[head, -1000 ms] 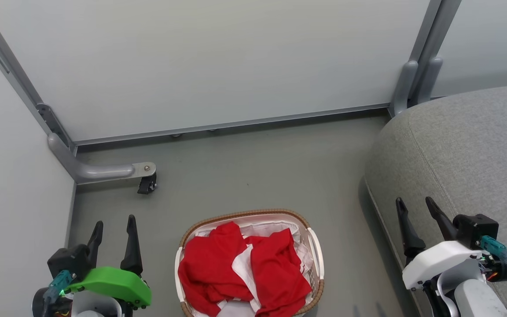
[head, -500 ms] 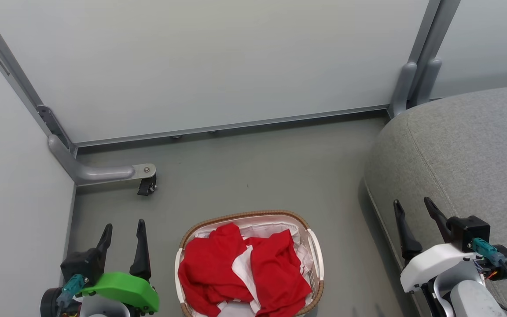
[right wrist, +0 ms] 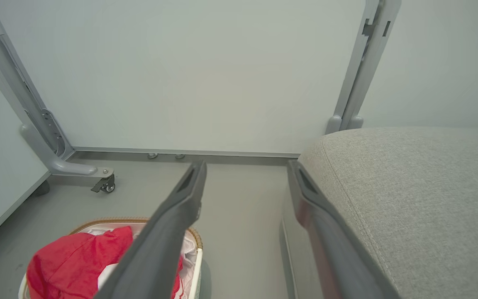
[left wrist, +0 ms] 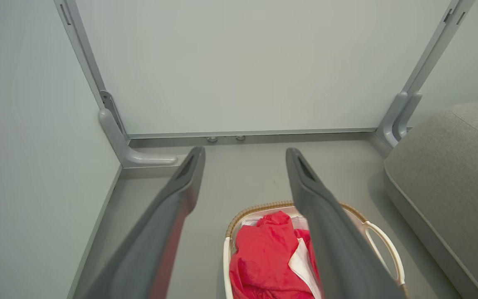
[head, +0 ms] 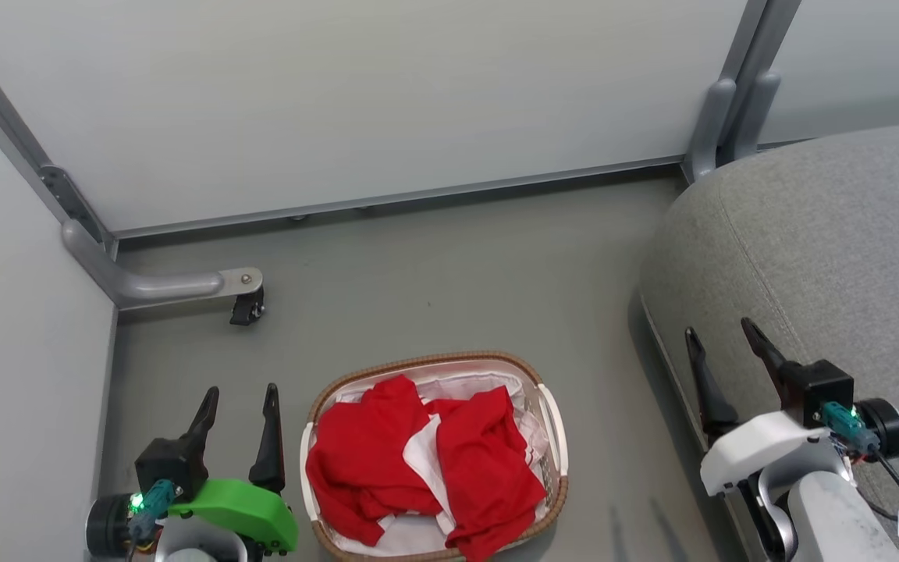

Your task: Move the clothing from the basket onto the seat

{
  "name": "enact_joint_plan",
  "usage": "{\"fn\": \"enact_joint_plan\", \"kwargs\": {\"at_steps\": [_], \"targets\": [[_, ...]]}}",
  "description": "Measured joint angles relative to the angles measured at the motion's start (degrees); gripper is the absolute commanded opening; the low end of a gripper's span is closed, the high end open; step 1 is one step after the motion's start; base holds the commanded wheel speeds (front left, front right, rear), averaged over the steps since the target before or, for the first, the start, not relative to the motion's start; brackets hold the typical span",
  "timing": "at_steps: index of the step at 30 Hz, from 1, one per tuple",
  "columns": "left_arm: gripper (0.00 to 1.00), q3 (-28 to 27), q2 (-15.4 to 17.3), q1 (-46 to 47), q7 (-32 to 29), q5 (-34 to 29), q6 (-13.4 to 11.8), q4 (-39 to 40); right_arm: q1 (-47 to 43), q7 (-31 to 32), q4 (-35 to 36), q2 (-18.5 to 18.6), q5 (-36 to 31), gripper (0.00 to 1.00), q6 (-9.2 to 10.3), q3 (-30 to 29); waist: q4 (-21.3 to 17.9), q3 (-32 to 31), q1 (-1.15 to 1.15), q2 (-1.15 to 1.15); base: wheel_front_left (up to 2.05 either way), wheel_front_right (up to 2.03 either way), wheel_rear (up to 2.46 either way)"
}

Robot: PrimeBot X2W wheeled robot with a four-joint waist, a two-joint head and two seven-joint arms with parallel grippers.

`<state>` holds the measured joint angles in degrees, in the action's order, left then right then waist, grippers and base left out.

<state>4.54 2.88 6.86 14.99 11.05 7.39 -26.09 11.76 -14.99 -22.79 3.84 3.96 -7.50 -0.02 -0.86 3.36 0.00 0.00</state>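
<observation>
Red clothing (head: 371,460) in wicker-rimmed basket (head: 418,361), left gripper (head: 242,390) and right gripper (head: 718,328) jaws spread, empty

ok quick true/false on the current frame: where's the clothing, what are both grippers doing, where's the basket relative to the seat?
1. The clothing lies in the basket. True.
2. The left gripper is shut on red fabric. False: it is open and holds nothing, beside the basket.
3. The right gripper is open, at the seat edge. True.
4. The basket stands on the seat. False: it stands on the floor, left of the seat.
5. A caster wheel stands on the floor beyond the left gripper. True.
</observation>
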Motion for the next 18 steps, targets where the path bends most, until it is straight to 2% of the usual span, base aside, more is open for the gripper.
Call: {"fn": "enact_joint_plan", "kwargs": {"at_steps": [18], "targets": [[1.0, 5.43, 0.63, 13.02, 0.04, 1.76, 0.01, -2.56, 9.08, 0.0, 7.32, -0.82, 0.62, 1.0, -0.01, 3.53, -4.92, 14.84, 0.0, 0.0, 0.0, 0.0, 0.0]]}}
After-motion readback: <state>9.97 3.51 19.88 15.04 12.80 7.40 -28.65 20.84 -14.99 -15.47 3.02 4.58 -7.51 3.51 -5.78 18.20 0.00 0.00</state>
